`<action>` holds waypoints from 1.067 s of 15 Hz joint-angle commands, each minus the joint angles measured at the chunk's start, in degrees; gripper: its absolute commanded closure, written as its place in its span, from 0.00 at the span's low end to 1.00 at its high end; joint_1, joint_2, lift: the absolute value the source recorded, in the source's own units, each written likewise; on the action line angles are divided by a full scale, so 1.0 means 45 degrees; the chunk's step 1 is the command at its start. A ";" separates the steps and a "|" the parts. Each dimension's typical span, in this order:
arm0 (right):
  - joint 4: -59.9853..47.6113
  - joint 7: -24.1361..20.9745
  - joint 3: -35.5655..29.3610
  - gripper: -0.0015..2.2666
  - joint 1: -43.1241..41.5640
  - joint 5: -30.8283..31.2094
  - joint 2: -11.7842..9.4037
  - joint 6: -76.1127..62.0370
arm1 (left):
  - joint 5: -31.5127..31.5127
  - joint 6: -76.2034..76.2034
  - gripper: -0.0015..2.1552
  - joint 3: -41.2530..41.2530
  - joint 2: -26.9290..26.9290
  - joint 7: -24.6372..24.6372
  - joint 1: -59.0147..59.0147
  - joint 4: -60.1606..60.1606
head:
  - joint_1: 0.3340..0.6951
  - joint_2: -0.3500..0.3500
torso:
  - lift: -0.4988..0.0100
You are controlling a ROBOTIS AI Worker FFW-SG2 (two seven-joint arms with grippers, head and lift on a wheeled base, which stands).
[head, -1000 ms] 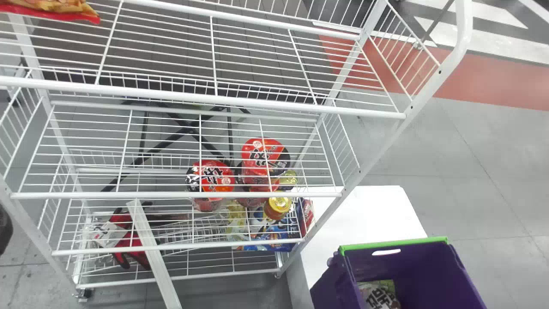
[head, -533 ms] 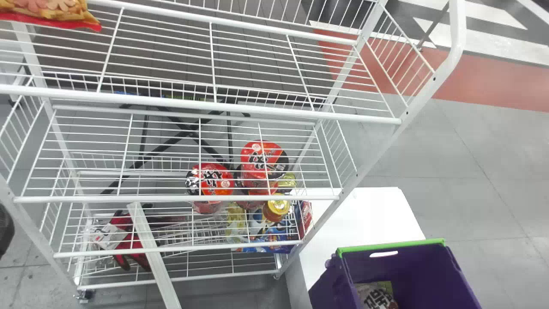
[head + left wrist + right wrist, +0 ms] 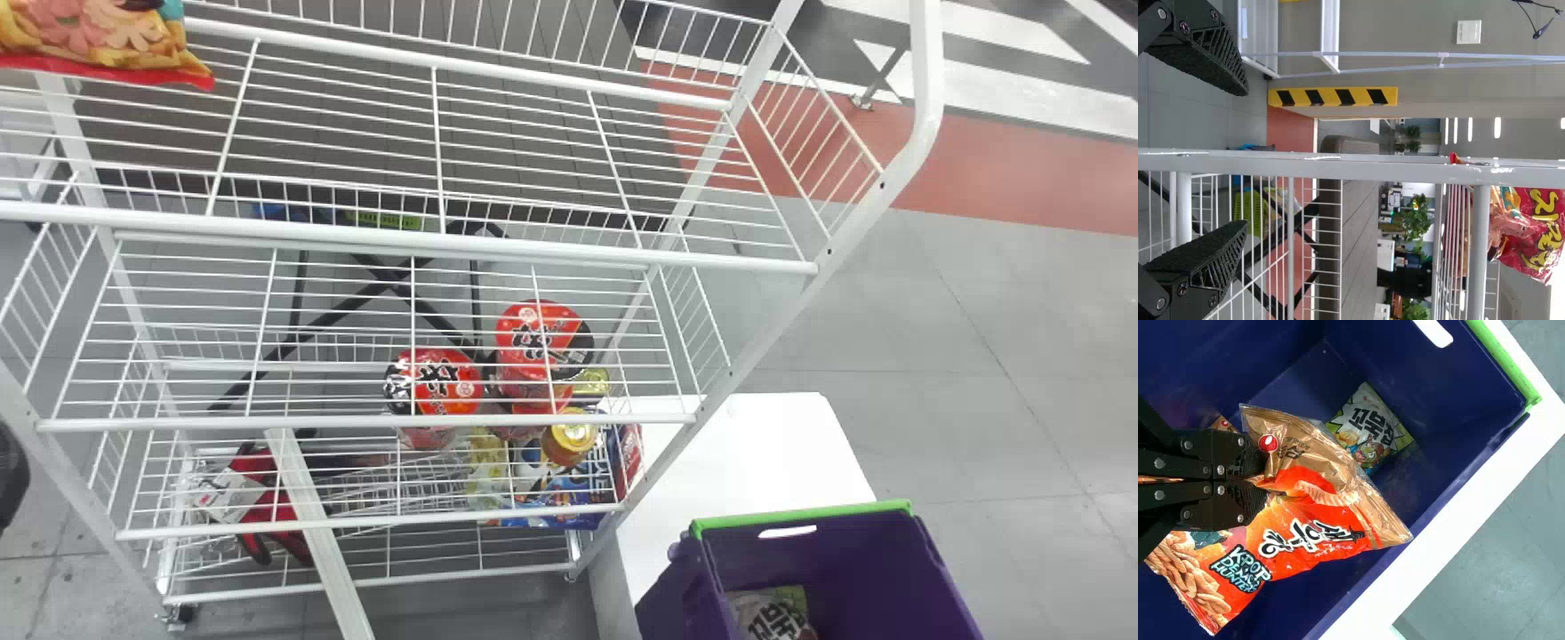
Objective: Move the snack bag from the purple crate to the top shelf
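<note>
A white table (image 3: 756, 444) carries the purple crate (image 3: 862, 556).

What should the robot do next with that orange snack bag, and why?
Probably lift it straight up: the right gripper is closed on the snack bag, which looks about level with the purple crate's rim, so it should clear the walls before heading toward the rack.

A red band (image 3: 1005, 169) crosses the gray tiled floor (image 3: 889, 329), near a white table (image 3: 756, 444). A switch (image 3: 1469, 32) sits on the gray wall (image 3: 1398, 27); leafy plants (image 3: 1417, 221) and bright ceiling lights (image 3: 1497, 127) lie beyond.
</note>
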 commanded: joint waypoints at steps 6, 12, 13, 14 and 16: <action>0.0134 -0.0051 -0.0017 0.99 0.0000 0.0000 -0.0003 -0.0125 | 0.0000 -0.0039 0.06 0.0000 0.0000 -0.0001 0.0019 0.0046 | 1.00 0.00 | 0.60; 0.0232 -0.0051 0.0003 0.99 -0.0019 0.0000 -0.0022 -0.0125 | 0.0000 -0.0039 0.06 0.0000 0.0000 -0.0001 0.0000 0.0104 | 1.00 0.00 | 0.64; 0.0252 -0.0051 0.0022 0.99 -0.0019 0.0020 -0.0042 -0.0125 | 0.0000 -0.0039 0.06 0.0000 0.0000 -0.0001 0.0000 0.0104 | 1.00 0.00 | 0.64; 0.0252 -0.0070 0.0003 0.99 -0.0019 0.0000 -0.0042 -0.0164 | 0.0000 -0.0039 0.06 0.0000 0.0000 -0.0001 0.0000 0.0104 | 1.00 0.00 | 0.65; 0.0252 -0.0051 0.0003 0.99 -0.0019 0.0020 -0.0042 -0.0164 | 0.0000 -0.0039 0.06 0.0000 0.0000 -0.0001 0.0000 0.0124 | 1.00 0.00 | 0.66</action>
